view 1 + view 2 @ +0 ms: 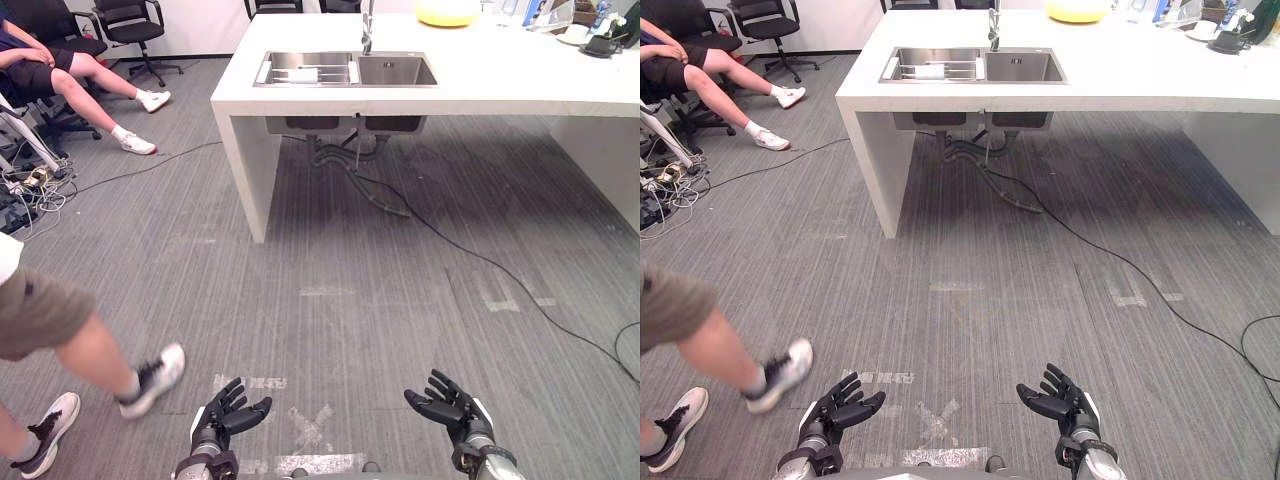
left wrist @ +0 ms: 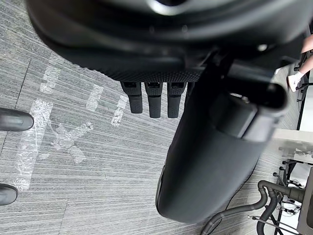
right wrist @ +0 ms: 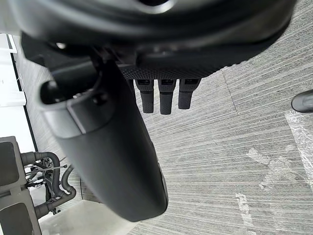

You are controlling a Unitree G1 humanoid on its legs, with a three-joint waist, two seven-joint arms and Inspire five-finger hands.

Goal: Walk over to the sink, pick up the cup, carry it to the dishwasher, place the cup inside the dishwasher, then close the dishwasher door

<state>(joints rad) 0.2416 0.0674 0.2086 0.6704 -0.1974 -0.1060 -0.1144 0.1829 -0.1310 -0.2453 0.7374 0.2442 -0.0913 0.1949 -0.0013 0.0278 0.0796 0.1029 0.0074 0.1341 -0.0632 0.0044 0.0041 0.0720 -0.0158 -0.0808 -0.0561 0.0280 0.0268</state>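
Both empty, fingers spread apart: left hand and right hand low over near floor. Sink far ahead in white counter; person at left.

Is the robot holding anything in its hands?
No, the left hand and the right hand are both open and empty above the grey floor.

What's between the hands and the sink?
Just grey floor, in the left eye view: tape marks and a black cable between the left hand, right hand and sink.

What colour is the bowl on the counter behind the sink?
Yellow. The bowl shows best in the left eye view.
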